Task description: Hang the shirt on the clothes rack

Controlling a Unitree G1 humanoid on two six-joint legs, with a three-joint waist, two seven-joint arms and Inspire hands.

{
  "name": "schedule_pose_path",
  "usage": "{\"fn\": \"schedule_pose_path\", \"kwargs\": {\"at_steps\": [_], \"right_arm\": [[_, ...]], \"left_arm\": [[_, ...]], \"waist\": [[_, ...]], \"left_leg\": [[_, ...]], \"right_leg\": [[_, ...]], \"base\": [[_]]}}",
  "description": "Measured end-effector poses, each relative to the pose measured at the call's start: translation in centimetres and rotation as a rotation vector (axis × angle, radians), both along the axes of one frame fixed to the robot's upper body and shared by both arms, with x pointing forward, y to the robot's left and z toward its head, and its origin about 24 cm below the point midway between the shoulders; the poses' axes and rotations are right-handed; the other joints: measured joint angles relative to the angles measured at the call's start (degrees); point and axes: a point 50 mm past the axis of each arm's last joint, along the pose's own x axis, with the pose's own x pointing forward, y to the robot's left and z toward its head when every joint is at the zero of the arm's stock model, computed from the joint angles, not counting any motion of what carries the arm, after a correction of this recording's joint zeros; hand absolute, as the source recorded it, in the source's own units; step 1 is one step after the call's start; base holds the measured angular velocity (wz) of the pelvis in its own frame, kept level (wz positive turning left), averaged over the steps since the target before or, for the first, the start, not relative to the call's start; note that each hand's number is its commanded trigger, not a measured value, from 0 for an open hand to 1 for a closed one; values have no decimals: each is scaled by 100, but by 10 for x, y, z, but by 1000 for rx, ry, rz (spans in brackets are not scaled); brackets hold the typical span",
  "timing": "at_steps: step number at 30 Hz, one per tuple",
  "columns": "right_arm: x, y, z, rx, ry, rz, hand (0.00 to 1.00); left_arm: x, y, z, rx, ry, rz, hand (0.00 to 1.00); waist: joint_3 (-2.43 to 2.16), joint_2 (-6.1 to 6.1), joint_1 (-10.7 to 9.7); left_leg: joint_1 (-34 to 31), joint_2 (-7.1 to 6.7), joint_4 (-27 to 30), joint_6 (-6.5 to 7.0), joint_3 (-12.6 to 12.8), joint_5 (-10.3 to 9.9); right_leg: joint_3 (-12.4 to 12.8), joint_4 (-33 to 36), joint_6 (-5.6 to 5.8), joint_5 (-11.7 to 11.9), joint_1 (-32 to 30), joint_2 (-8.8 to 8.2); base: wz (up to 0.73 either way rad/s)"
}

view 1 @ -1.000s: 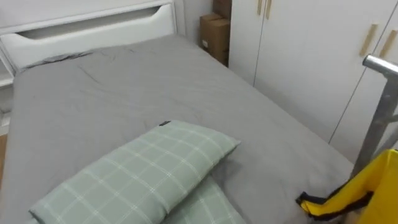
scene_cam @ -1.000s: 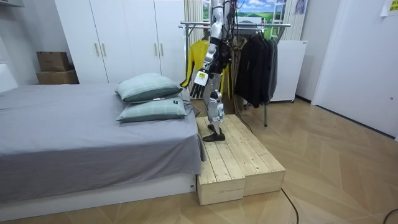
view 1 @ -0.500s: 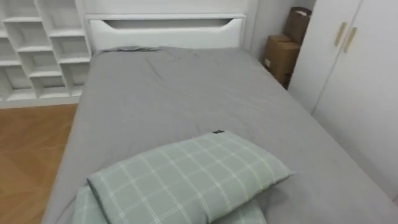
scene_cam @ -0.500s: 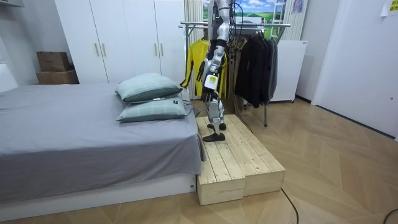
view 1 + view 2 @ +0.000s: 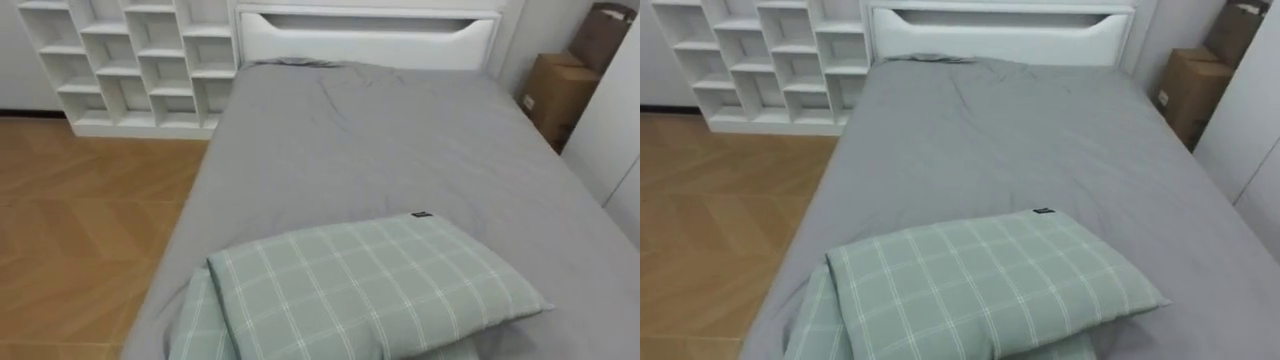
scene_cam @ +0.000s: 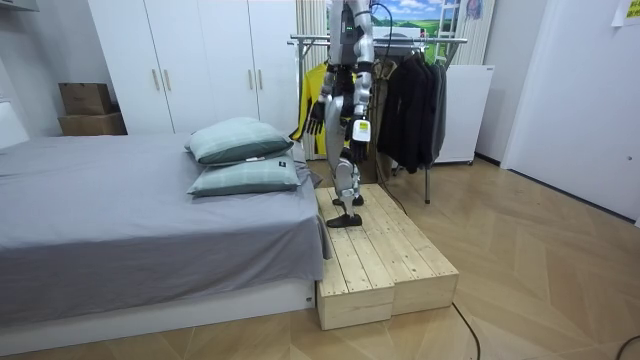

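Note:
In the room view I stand on a wooden platform (image 6: 385,255) between the bed and a clothes rack (image 6: 440,40), turned towards the bed. A yellow garment (image 6: 312,85) hangs on the rack behind me, and dark clothes (image 6: 410,100) hang further to the room view's right. My right hand (image 6: 316,115) hangs at hip height with relaxed fingers and holds nothing. My left hand (image 6: 360,130) hangs low on the other side of my body, also without anything in it.
Before me lies a grey bed (image 5: 400,150) with two green checked pillows (image 5: 370,290) stacked at its near end. A white headboard (image 5: 370,35), white cube shelves (image 5: 130,60) and a cardboard box (image 5: 565,90) stand beyond. Wood floor (image 5: 80,230) runs along the bed's left side.
My body has turned left, away from the rack towards the bed. The eye view swung left: the yellow garment and most of the wardrobe left it, and the shelves and floor came in.

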Motion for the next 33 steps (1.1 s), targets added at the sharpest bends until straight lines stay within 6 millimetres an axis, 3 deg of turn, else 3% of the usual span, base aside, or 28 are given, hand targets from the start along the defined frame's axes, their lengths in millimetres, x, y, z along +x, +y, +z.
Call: {"fn": "schedule_pose_path", "kwargs": {"at_steps": [5, 12, 16, 20, 25, 33], "right_arm": [[5, 6, 0, 16, 4, 69, 0], [-1, 8, -2, 42, 18, 80, 0], [-8, 8, -3, 74, 29, 66, 0], [-11, 9, -3, 96, 32, 53, 0], [-22, 7, -4, 120, 42, -37, 0], [-25, 6, -5, 151, 47, -100, 0]], "left_arm": [[8, -1, -1, -4, 0, -10, 0], [40, 1, 2, 26, -112, -31, 0], [52, -3, 3, 18, -156, -44, 0], [54, -5, 3, 16, -169, -45, 0], [45, -5, 2, 14, -150, -39, 0], [37, -4, 1, 24, -121, -62, 0]], "waist": [[-1, -18, 5], [-31, -70, 9], [-45, -38, -127], [-60, -72, -146], [-140, -43, -149], [-108, -28, -132]], "left_leg": [[-36, -43, 18, -42, -232, 29], [-196, -66, 141, -77, -354, 77], [-305, -87, 211, -123, -500, 104], [-376, -95, 299, -172, -460, 137], [-376, -74, 289, -182, -448, 197], [-304, -90, 200, -196, -451, 226]], "right_leg": [[-2, -2, 0, -2, 46, 16], [-160, -11, 0, -5, 17, 32], [-177, 0, -14, -13, -61, 57], [-210, -37, -154, -136, -47, 64], [-263, -81, -182, -235, -27, 77], [-152, -108, -202, -242, 23, 84]], "base": [[20], [10], [16], [5], [5], [0]]}}
